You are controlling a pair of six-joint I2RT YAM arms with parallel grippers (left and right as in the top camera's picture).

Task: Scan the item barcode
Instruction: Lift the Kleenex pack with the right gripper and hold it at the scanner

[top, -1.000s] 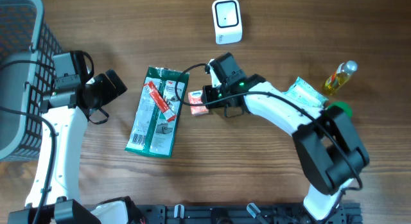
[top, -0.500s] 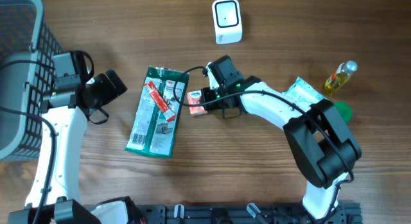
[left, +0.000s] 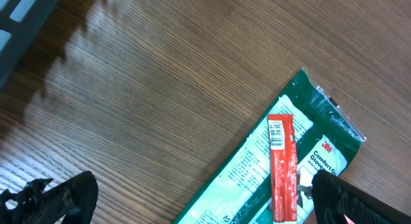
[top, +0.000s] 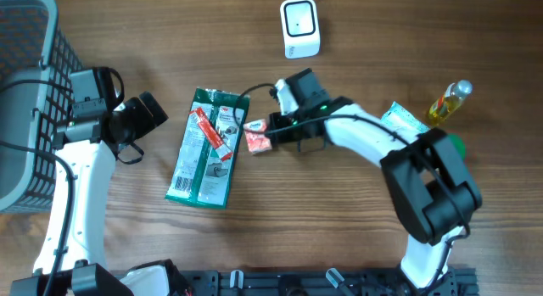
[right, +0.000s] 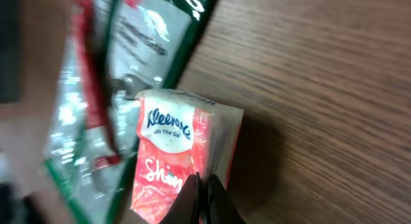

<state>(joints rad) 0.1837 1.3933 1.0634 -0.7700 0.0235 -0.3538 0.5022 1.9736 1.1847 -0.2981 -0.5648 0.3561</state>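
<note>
**Overhead:** The right gripper [top: 271,131] is clenching on the right edge of a Kleenex tissue pack [top: 256,136], which is lying mid-frame on the wooden surface [top: 356,245]. The pack is just beside a green glove packet [top: 204,164] that is carrying a red stick pack [top: 209,129]. The white barcode scanner [top: 300,27] is standing at upper centre, well apart from the pack. At the left, the left gripper [top: 151,109] is hanging released near a wire basket [top: 21,41].

**Left wrist:** The gripper's jaws are spreading wide and holding nothing, with the glove packet and stick pack showing at lower right.

**Right wrist:** Closed fingertips [right: 217,201] are pinching the tissue pack's lower right corner. The pack is filling the centre of the frame, logo side up, and no barcode is showing.

The pack is looking light, soft and film-wrapped, so a corner pinch may be letting it droop or slip. Gripping across its narrow sides would likely be holding it steadier.
</note>
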